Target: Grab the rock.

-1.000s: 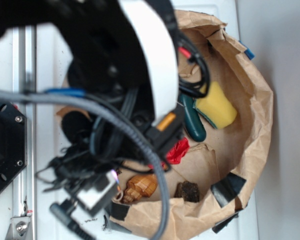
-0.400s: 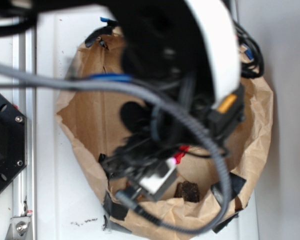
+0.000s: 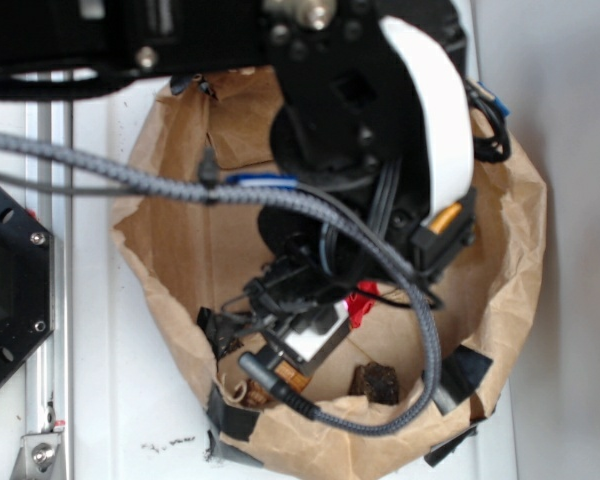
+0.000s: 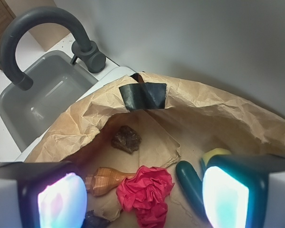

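Observation:
The rock (image 4: 126, 139) is a small dark, rough lump on the brown paper floor, near the bag wall below a black tape patch (image 4: 142, 95). In the exterior view the rock (image 3: 376, 382) sits uncovered at the lower right of the bag, just right of my arm (image 3: 360, 150). My gripper (image 4: 142, 202) hangs open above the floor, its lit pads (image 4: 61, 199) wide apart. A red crumpled cloth (image 4: 145, 192) lies between the fingers, and the rock is ahead of them, untouched.
A tan spiral shell (image 4: 104, 180) lies left of the cloth, and a dark green object (image 4: 192, 183) and yellow sponge (image 4: 213, 154) lie right. The crumpled paper wall (image 4: 204, 102) rings everything. Behind it are a grey sink (image 4: 38, 104) and faucet (image 4: 38, 28).
My arm has swung right, over the middle of the bag, and now hides the sponge, the green object and most of the shell in the exterior view. The rock has not moved.

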`<state>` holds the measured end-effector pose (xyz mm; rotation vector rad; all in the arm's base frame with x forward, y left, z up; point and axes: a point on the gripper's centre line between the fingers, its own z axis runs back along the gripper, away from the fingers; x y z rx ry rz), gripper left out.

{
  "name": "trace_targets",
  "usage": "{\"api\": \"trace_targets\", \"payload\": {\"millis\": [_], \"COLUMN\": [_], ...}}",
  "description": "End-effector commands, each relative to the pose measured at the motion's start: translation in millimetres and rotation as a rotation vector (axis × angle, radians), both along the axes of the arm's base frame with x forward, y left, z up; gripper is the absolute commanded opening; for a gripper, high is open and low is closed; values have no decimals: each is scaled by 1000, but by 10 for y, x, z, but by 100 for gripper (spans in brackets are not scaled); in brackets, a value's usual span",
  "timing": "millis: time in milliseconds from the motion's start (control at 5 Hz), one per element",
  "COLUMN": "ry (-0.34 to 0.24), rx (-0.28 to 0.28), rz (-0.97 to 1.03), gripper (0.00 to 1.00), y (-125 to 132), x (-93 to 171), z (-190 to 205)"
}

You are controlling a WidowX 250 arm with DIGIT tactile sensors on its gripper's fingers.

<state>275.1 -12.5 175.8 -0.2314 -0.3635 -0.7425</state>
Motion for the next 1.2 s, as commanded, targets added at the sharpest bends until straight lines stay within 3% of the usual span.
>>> {"api": "trace_targets", "payload": {"millis": [0, 200, 600, 800, 1000], "ry": [-36, -28, -7, -37, -81], "rx": [5, 101, 96, 127, 121], "rz": [1, -71, -210, -224, -248], "gripper": [100, 100, 100, 100, 100], "y": [-17, -50, -13, -151, -360], "x": [-13, 48, -41, -1, 49], "z": [105, -397, -680, -890, -1058]}}
